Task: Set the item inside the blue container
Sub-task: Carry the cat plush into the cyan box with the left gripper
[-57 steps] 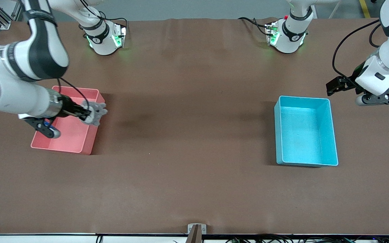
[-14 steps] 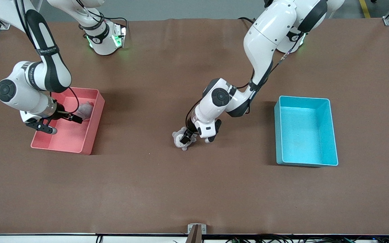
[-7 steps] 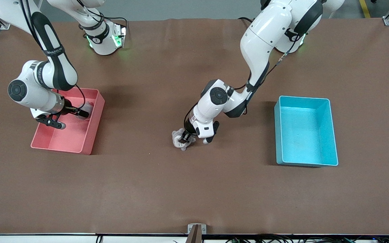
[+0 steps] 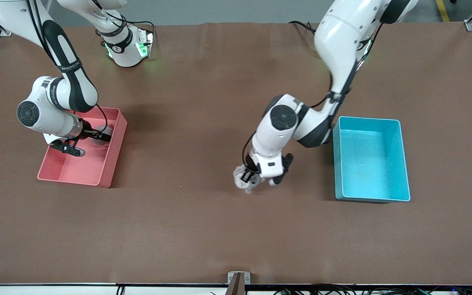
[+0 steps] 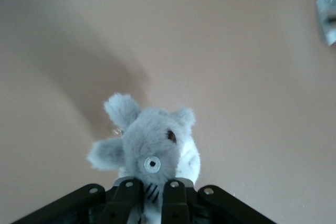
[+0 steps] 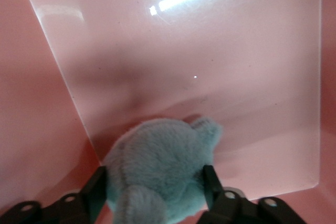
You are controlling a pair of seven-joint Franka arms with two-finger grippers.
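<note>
Front view: left arm (image 4: pixel 279 135) bent downward.

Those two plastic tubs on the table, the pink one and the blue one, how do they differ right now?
The pink bin sits toward the right arm's end of the table; the blue container sits toward the left arm's end. The pink bin holds a grey plush toy, with the right gripper reaching inside around it; the blue container holds nothing, and no gripper is over it. Both are low rectangular tubs of the same shape, with rounded corners.
</note>
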